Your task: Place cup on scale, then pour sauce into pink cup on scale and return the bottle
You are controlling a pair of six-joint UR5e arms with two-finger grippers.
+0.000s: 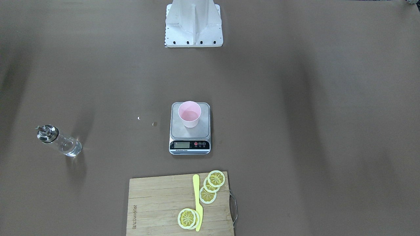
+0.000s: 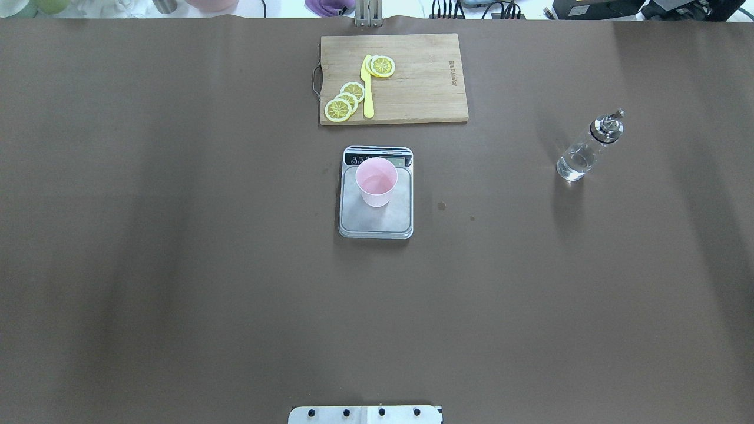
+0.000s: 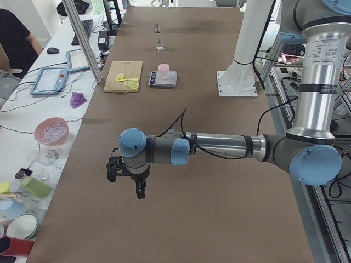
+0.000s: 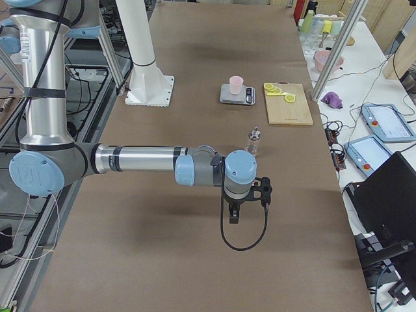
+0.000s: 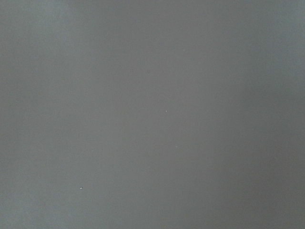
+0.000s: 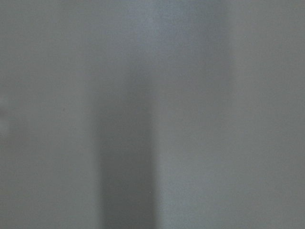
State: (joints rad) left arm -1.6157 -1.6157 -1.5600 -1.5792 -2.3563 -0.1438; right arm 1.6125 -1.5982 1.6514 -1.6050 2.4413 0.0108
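The pale pink cup (image 1: 189,113) stands upright on the steel scale (image 1: 197,132) at the table's middle; it also shows in the overhead view (image 2: 376,181) on the scale (image 2: 383,222). The glass bottle (image 1: 59,141) with its metal pourer cap stands alone on the table on my right side (image 2: 586,150), clear sauce low inside. My left gripper (image 3: 141,192) shows only in the exterior left view, far from the scale. My right gripper (image 4: 234,216) shows only in the exterior right view, short of the bottle (image 4: 253,142). I cannot tell whether either is open or shut. Both hold nothing.
A wooden cutting board (image 1: 157,203) with lemon slices (image 1: 216,179) and a yellow knife (image 1: 197,201) lies just beyond the scale. The robot base (image 1: 193,24) stands at the near edge. Both wrist views show only brown table surface.
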